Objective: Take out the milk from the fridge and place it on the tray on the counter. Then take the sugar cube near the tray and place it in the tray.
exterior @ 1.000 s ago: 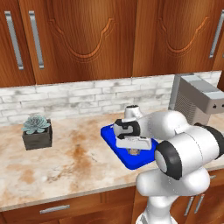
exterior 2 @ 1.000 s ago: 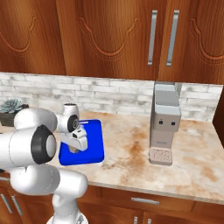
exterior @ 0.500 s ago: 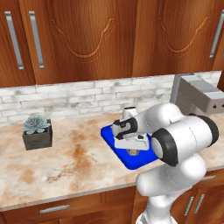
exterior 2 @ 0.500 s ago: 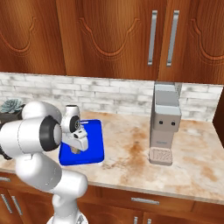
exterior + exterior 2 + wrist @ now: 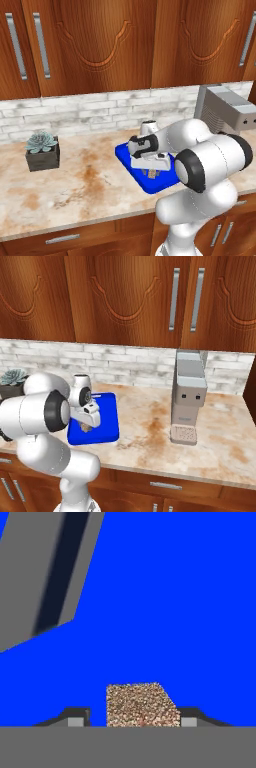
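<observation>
In the hand view the sugar cube [image 5: 141, 706] sits on the blue floor of the tray [image 5: 190, 612], between the two fingers [image 5: 76, 718]; a narrow gap shows on the left side and the right tip stands just beside it, so the fingers are slightly parted and not pressing it. A white and dark-banded shape, the milk [image 5: 47, 572], stands further back on the tray. From the base, the gripper [image 5: 150, 170] hangs low over the tray [image 5: 125, 152] on the surface [image 5: 75, 190]. Behind are a potted succulent [image 5: 42, 150] and a grey machine [image 5: 189, 401].

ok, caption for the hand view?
Sugar cube on the blue tray, tool fingers apart either side of it.
</observation>
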### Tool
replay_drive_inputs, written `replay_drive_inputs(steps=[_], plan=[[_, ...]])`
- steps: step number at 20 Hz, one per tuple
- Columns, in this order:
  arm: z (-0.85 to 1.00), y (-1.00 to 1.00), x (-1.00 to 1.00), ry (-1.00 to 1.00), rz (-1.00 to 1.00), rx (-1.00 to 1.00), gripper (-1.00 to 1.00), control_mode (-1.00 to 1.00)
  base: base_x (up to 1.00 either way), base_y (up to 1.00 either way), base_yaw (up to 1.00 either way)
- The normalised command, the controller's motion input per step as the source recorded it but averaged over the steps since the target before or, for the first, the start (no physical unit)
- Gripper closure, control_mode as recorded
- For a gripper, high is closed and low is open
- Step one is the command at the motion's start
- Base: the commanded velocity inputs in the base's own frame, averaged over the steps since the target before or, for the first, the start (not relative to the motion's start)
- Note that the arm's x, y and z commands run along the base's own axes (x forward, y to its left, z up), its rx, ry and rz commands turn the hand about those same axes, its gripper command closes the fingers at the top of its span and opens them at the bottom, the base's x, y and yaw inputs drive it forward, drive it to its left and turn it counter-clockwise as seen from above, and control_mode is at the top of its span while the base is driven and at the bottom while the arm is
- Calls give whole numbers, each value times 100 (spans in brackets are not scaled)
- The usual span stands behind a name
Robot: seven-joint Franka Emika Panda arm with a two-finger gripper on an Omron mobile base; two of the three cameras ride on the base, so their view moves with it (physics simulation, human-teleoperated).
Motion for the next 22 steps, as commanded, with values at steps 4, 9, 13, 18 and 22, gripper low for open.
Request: replay_drive_inputs(steps=[4, 9, 13, 18, 22], plan=[[21, 0, -17, -1, 0, 0, -100, -100, 0, 0, 0], [52, -1, -41, -1, -1, 2, -100, -100, 0, 0, 0], [62, -1, -70, 0, 0, 0, -100, -100, 0, 0, 0], [76, -23, -74, -3, 0, 0, -100, -100, 0, 0, 0], [51, -36, -63, 0, 0, 0, -100, -100, 0, 0, 0]])
